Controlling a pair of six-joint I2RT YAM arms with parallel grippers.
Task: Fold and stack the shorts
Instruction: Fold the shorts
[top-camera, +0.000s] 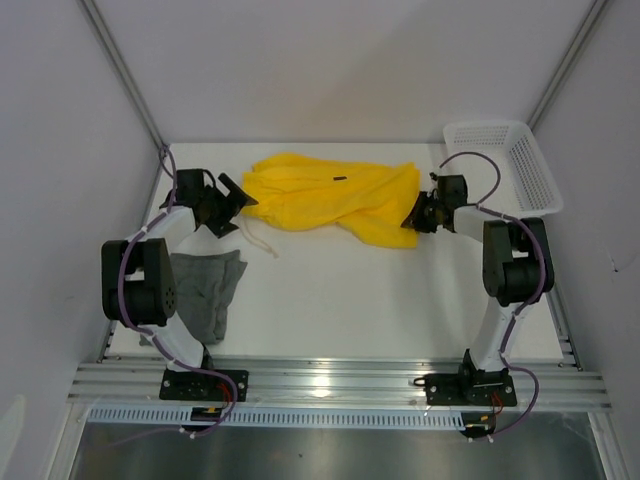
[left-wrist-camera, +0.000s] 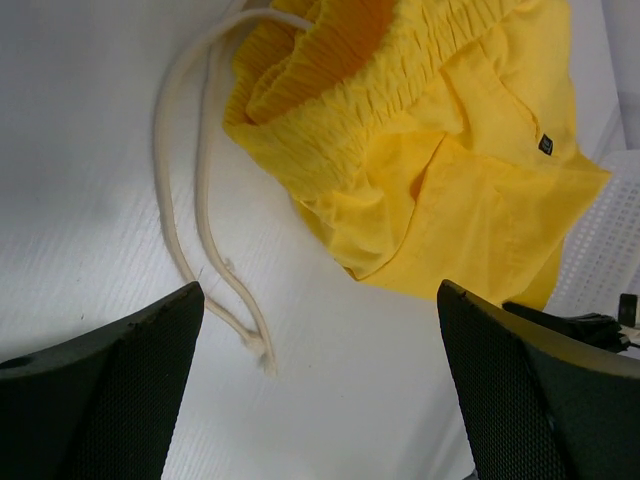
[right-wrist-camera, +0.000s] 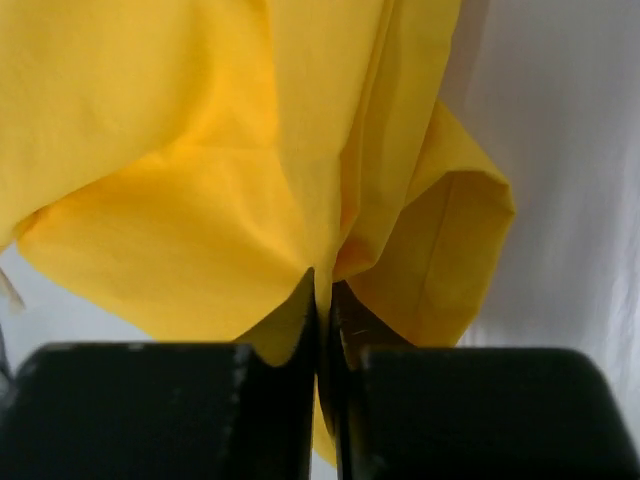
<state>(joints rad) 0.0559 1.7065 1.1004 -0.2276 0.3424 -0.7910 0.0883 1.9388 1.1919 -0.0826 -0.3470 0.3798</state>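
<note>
Closest in the right wrist view, the black fingers (right-wrist-camera: 150, 410) of the right gripper (right-wrist-camera: 322, 320) are pinched together on a fold of the yellow shorts (right-wrist-camera: 200, 180), with cloth squeezed into the thin seam between them, at what looks like a leg hem on the garment's right end. That grip reads as a corner hold for drawing the cloth flat before a fold. Across the table (top-camera: 350, 310), the left gripper (top-camera: 232, 208) hovers just beside the elastic waistband end with its fingers (left-wrist-camera: 100, 400) spread wide and holding nothing, probably lined up to take the opposite edge. A pale drawstring (left-wrist-camera: 185, 200) trails loose on the table under it. The yellow shorts lie bunched and unfolded across the back middle of the table, a small dark tag (left-wrist-camera: 545, 143) showing on top. Well apart from them, the dark grey shorts (top-camera: 205, 285) lie folded flat at the near left beside the left arm, apparently already done. A white mesh basket (top-camera: 505, 165) sits at the far right corner, and nothing shows inside it.
</note>
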